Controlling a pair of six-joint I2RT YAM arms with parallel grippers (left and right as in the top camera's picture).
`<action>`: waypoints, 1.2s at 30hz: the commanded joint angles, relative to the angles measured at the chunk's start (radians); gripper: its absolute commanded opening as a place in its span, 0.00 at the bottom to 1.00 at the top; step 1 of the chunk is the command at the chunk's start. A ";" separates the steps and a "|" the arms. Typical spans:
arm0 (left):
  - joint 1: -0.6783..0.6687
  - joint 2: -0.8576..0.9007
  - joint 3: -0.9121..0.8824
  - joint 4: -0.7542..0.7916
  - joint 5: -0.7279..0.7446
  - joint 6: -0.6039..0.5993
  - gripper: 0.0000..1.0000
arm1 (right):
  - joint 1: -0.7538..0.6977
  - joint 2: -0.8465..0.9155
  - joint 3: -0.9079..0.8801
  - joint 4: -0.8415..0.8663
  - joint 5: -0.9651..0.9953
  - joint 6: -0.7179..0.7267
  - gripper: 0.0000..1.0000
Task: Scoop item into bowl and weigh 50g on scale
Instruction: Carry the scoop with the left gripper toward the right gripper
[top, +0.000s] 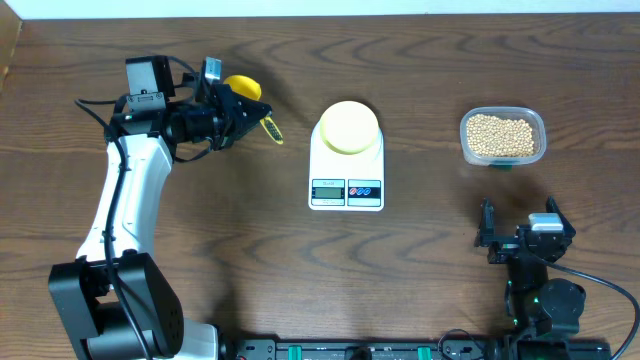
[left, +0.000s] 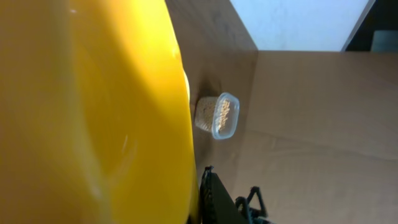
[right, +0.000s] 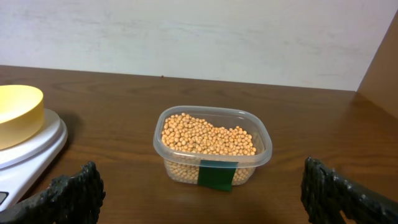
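Beige-tan beans (right: 208, 135) — small, hard, light, likely to roll, best taken by yellow scoop (top: 243, 88), not pinched — lie heaped in clear tub (right: 264, 155) on bench (top: 200, 230), right of scale (top: 345, 190) bearing bowl (top: 347, 127); left hand (top: 240, 108) clamped on that scoop, right hand (top: 520, 215) apart, empty.

Overhead, you've got even, soft light, faint shadows and a mild sheen on the table (top: 420, 260). On the left wrist, the yellow scoop (left: 81, 112) swamps your frame, blurred, with a pale glare streak. The right wrist is bright and crisp on the tub (right: 212, 146), though the fingers (right: 74, 193) go soft at the corners.
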 joint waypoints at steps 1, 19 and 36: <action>0.003 -0.019 0.026 0.051 0.019 -0.110 0.07 | -0.007 -0.005 -0.002 -0.004 -0.003 -0.010 0.99; -0.007 -0.019 0.026 0.292 -0.127 -0.470 0.07 | -0.007 -0.005 -0.002 -0.004 -0.003 -0.010 0.99; -0.035 -0.018 0.026 0.303 -0.288 -0.447 0.07 | -0.007 -0.005 -0.002 -0.004 -0.002 -0.010 0.99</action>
